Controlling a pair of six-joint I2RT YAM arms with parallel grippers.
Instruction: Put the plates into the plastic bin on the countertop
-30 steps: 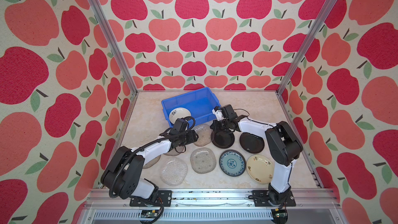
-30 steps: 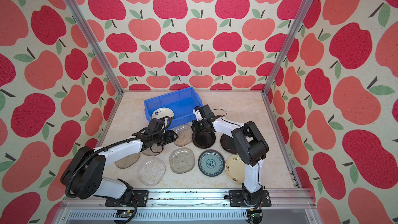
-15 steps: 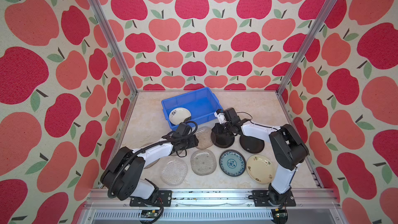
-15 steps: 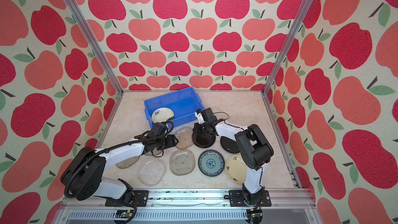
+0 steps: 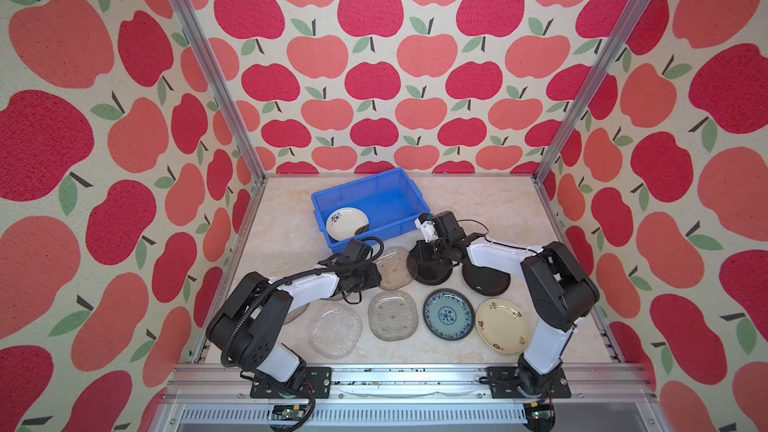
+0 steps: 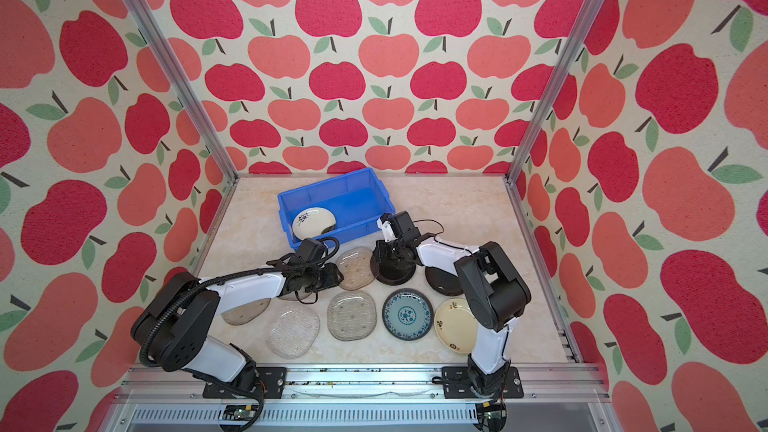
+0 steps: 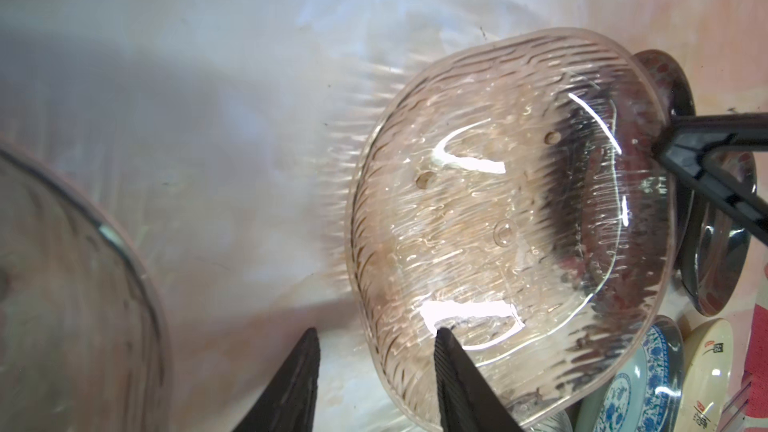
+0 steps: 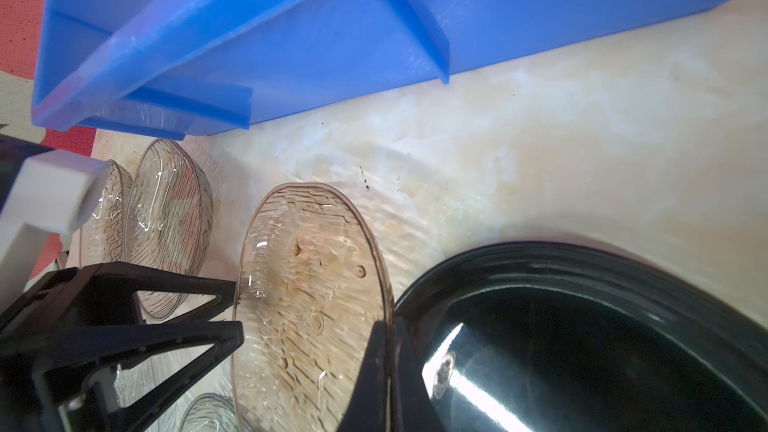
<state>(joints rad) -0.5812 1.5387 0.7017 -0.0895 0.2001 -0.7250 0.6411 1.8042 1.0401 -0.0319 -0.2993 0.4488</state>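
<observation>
Glass plate (image 7: 498,222) rim sits in my spread left tool (image 7: 377,332); my right tool (image 8: 387,328), pressed together, crowds it; closing could knock glass against black plate (image 8: 582,347).

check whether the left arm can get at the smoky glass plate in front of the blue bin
Probably yes. The left gripper stands open astride the rim of the smoky glass plate; nothing lies on it. The right gripper, shut at the opposite edge, crowds that side.
</observation>
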